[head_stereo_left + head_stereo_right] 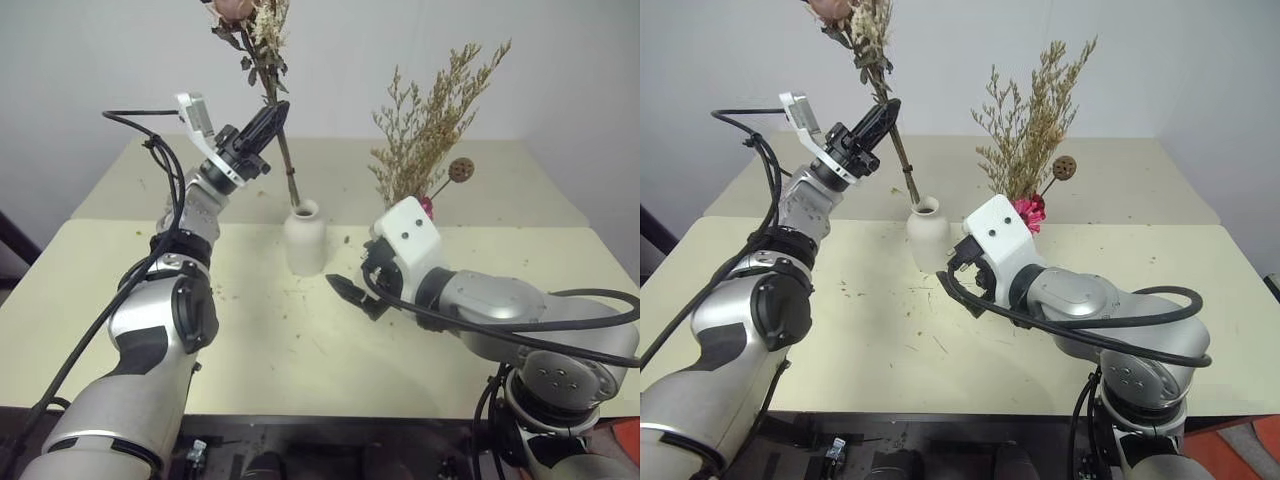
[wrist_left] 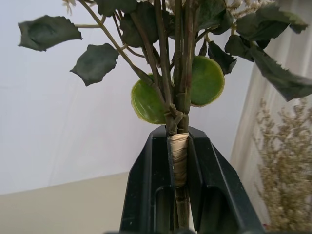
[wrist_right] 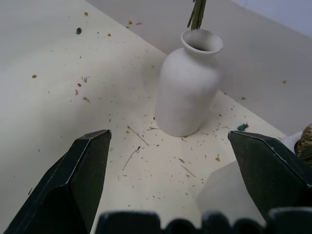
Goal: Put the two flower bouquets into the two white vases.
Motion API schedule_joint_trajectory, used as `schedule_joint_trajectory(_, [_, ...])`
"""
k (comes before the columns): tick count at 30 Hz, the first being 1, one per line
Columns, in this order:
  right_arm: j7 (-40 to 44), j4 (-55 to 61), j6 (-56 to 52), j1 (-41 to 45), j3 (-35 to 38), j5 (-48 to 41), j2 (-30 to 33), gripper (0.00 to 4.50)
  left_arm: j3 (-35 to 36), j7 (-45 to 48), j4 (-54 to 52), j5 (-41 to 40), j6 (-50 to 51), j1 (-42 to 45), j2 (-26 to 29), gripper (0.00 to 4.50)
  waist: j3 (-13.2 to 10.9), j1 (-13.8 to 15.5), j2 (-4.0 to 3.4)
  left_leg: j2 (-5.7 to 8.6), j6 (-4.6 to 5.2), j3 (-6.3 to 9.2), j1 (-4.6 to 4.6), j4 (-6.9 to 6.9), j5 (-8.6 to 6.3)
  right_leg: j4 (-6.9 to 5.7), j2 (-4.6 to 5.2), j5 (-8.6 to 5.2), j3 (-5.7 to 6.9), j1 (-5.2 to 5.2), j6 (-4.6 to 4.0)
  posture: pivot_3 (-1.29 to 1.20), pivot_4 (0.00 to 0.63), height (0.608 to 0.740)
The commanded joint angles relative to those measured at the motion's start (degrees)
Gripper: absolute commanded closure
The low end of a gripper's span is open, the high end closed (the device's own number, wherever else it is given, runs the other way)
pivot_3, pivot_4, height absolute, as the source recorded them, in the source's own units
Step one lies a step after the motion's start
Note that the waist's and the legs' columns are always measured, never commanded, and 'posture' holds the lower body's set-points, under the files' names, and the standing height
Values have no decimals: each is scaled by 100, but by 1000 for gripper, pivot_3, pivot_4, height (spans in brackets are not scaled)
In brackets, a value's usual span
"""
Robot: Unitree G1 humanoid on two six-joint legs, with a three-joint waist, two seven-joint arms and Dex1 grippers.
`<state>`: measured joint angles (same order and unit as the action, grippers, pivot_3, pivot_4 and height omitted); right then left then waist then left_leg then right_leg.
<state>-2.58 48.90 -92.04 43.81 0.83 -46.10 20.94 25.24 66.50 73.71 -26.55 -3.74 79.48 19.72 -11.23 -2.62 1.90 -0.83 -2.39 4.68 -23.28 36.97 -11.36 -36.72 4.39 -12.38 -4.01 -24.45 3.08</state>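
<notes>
One of the two bunches looks done: my tall tan dried bouquet with the magenta daisy and brown pod (image 1: 1028, 130) stands upright behind my right arm. Its vase is hidden behind that arm, so I judge rather than see that it is seated.

The other is left to finish. My left tool (image 1: 268, 122) is clamped shut on the wrapped stems of the pale pink rose bouquet with green leaves (image 1: 258, 40), held above the small rounded matte white bottle vase with the narrow neck (image 1: 305, 238), which sits on the cream table (image 1: 300, 350). In the right wrist view the stem ends hang just over the vase mouth, not yet inside as far as I can tell.

My right tool (image 3: 173, 161) is spread wide, holding nothing, near that vase and pointed at it, touching nothing.
</notes>
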Motion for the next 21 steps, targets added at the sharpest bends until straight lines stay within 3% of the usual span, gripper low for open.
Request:
schedule_joint_trajectory(1, [-64, 265, -46, -35, 207, 74, -87, 0, 38, -69, -13, 99, -282, 234, -47, 4362, 0, -9, 0, 0, 0, 0, 1, 0, 0, 0, 0, 0, 0, 0, 0, 0, 150, 740])
schedule_joint_trajectory(21, [75, 400, -46, -67, 147, 431, -114, 0, -16, -262, 112, 579, -662, -30, -285, 4362, 0, -7, 0, 0, 0, 0, 1, -1, 0, 0, -1, -2, 0, 0, 3, 0, 150, 740])
